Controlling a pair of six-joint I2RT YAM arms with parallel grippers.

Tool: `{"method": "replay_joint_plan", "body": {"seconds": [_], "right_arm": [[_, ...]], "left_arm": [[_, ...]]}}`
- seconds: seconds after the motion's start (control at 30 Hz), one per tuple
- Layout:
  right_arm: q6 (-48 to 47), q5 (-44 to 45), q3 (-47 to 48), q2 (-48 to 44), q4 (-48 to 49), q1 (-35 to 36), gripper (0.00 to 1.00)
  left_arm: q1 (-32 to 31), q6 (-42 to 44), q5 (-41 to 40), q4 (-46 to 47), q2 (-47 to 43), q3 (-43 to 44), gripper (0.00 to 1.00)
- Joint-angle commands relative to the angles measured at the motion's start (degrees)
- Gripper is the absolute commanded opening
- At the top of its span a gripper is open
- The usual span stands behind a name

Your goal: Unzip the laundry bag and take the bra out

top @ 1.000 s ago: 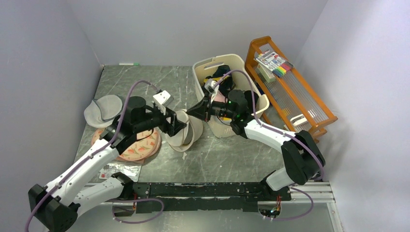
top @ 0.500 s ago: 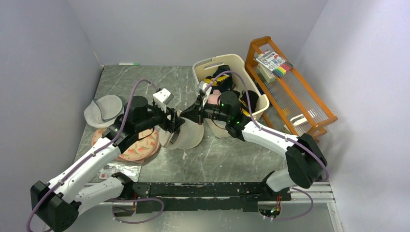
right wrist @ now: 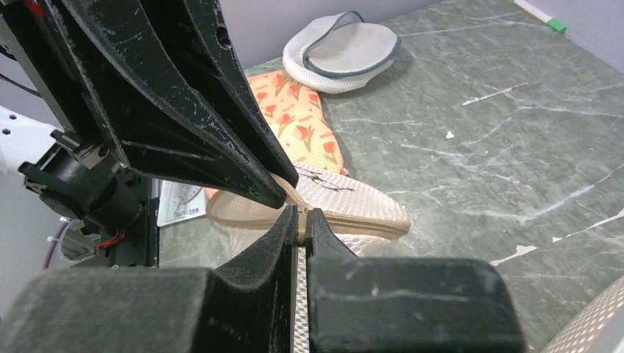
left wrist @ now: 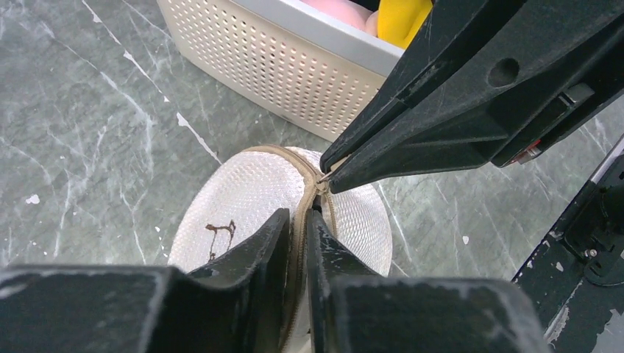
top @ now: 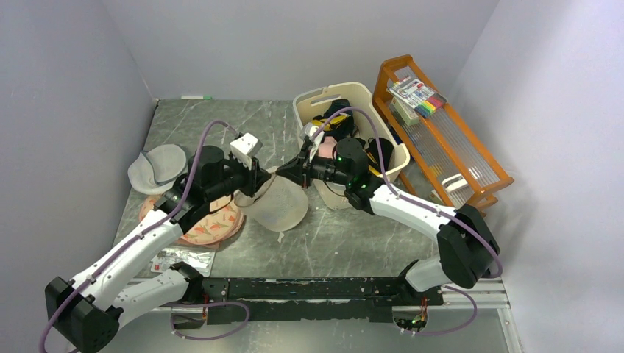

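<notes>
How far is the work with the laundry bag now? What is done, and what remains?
Done: the left pincer and right pincer each pinch the laundry bag at its zip. In hand: starting the zip, which looks closed. Left: unzip it and take out the bra, which is not visible.

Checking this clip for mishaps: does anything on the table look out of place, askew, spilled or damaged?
Nothing looks spilled or damaged. Only the laundry bag sits oddly: it is tipped up on edge rather than lying flat, because the left gripper and the right gripper both pinch its zip rim, jaws shut.
</notes>
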Motion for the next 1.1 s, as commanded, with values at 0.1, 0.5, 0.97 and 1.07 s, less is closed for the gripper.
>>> {"method": "replay_joint_plan", "body": {"seconds": [0.1, 0.5, 0.97, 1.07], "right_arm": [[-1.1, 1.0, -0.8, -2.6, 1.5, -1.3, 0.00], [9.2, -8.6, -3.0, 1.6, 9.9, -8.5, 0.00], [12.5, -12.9, -1.9, 2.2, 12.6, -8.8, 0.00], [12.7, -13.8, -2.0, 2.2, 13.1, -8.4, 0.00]], "left_arm": [[0.3, 0.5, -2.6, 2.3, -5.3, 0.6, 0.12], [0.3, 0.5, -5.3, 7.9, -18.2, -4.6, 0.07], [0.3, 1.2, -4.4, -0.7, -2.4, 2.2, 0.29], [0.3, 1.3, -2.2, -1.4, -0.2, 2.8, 0.47]]}}
